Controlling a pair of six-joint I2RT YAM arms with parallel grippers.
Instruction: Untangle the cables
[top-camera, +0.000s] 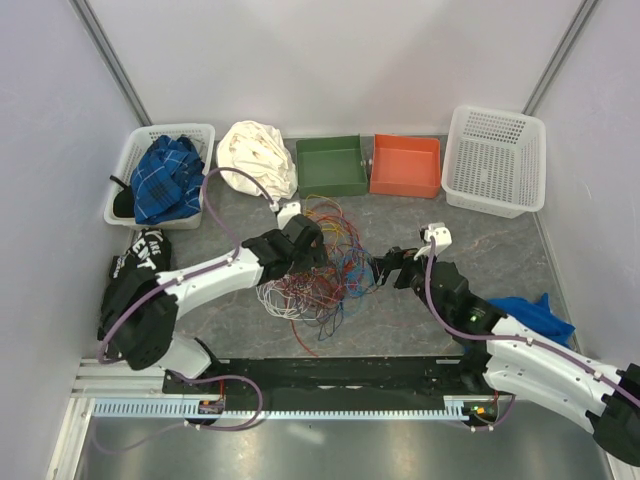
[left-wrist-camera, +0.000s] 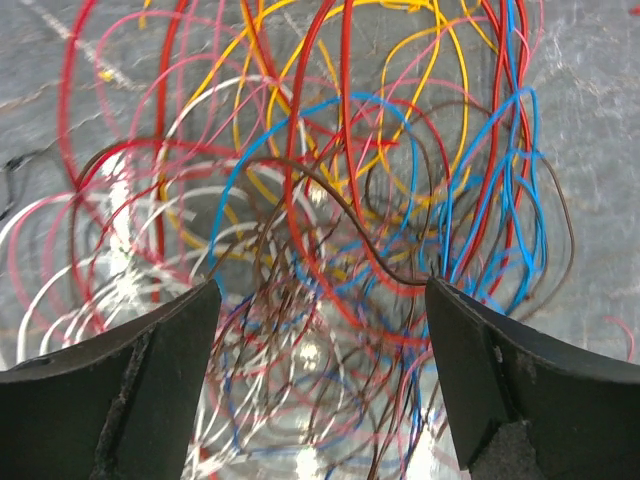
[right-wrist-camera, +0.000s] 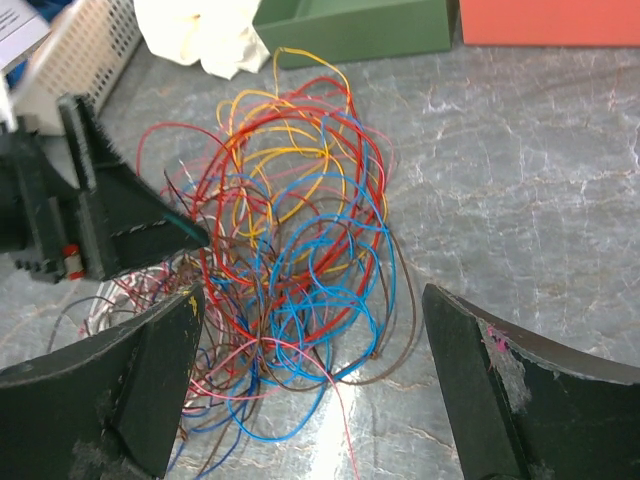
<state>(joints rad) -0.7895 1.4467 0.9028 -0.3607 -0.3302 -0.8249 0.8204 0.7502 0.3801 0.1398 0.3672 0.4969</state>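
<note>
As they lie tangled, cables (top-camera: 328, 288), heap elongated near-to-far

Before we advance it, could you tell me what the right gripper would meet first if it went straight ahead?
Most likely the cables, tangled directly ahead of the right gripper, though depth is unclear.

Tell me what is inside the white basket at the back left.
The white basket holds a crumpled blue plaid cloth, with a black item at its left edge. Whatever lies beneath the cloth is covered.
</note>
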